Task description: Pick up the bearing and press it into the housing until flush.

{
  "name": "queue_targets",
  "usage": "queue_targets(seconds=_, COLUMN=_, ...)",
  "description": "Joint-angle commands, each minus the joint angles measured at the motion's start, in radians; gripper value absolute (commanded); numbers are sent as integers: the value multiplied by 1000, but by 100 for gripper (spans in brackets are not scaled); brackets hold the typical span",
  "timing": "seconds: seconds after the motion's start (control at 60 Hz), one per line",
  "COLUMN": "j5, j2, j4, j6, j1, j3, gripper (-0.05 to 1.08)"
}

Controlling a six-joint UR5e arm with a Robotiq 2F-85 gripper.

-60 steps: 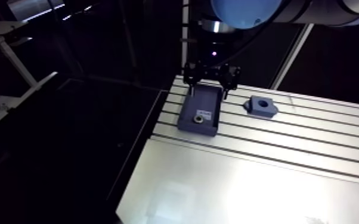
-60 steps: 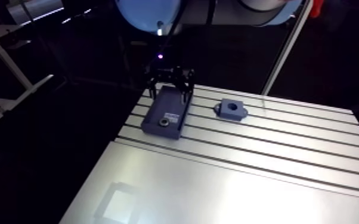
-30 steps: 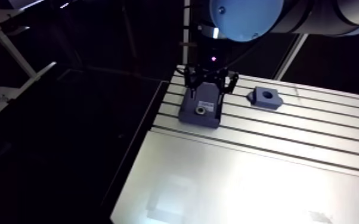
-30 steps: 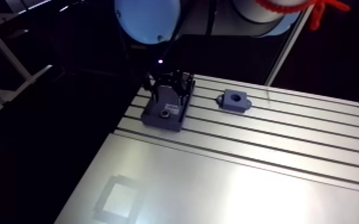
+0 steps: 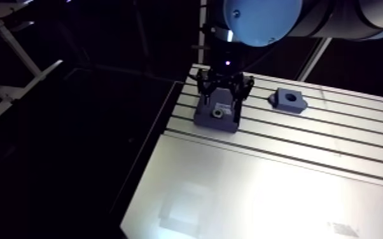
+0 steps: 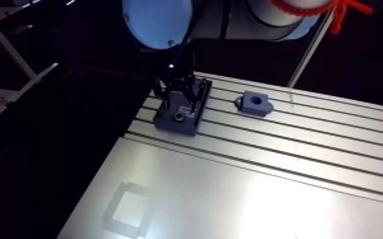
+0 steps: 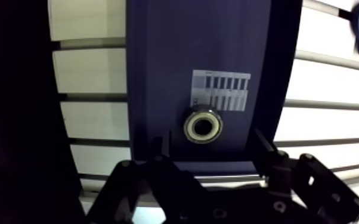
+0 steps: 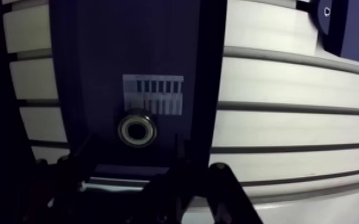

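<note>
Dim room; glare on table (image 5: 283, 197).

My gripper (image 8: 134, 152) hangs over a dark blue tray (image 8: 140, 42), with my two fingers (image 8: 88, 156) spread apart and dark against it. The bearing (image 8: 137, 130), a metal ring with a dark bore, lies flat on the tray floor. It is just ahead of my fingertips and roughly centred between them, and I am not touching it. Just beyond the bearing is a pale label (image 8: 154, 94) printed with rows of bars. The tray rests on the slotted table (image 8: 265, 77), its long side running across the slots. Off to one side, apart from the tray, the blue housing (image 8: 352, 24) sits on the table, only partly in view, with its round bore showing.
</note>
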Motion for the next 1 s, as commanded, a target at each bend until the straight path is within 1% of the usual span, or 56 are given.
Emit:
queue_targets(seconds=0.017, j5=-1, j2=13, j4=-2, j6=0, j1=3, j3=-1, gripper=28)
queue_targets(seconds=0.183, j5=-2, j2=21, j4=-15, j6=0, j1=3, j3=-1, gripper=28)
queue_targets(seconds=0.267, j5=2, j2=24, j4=-34, j6=-2, j1=4, j3=0, gripper=28)
queue_targets(seconds=0.683, j5=0, j2=38, j4=-36, j6=-6, j1=7, j3=0, gripper=28)
queue_targets(seconds=1.0, j5=-1, j2=40, j4=-36, j6=-6, j1=12, j3=7, gripper=31)
